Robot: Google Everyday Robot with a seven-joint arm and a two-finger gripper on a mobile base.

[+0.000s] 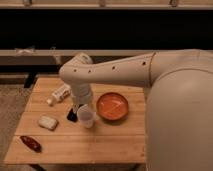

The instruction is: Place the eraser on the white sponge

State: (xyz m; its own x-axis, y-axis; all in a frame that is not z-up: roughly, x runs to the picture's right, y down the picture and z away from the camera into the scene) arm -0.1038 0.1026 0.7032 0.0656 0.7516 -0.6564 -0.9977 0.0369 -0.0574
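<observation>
The eraser (72,116) is a small black block on the wooden table (100,145), just left of the white cup (86,116). The white sponge (48,122) lies flat on the table to the left of the eraser, a short gap away. My gripper (76,108) reaches down from the white arm (110,70). I cannot tell whether it touches the eraser.
An orange bowl (112,106) sits right of the cup. A white bottle (60,93) lies on its side behind the sponge. A dark red-brown elongated object (31,143) lies near the front left corner. My arm spans the table's right side.
</observation>
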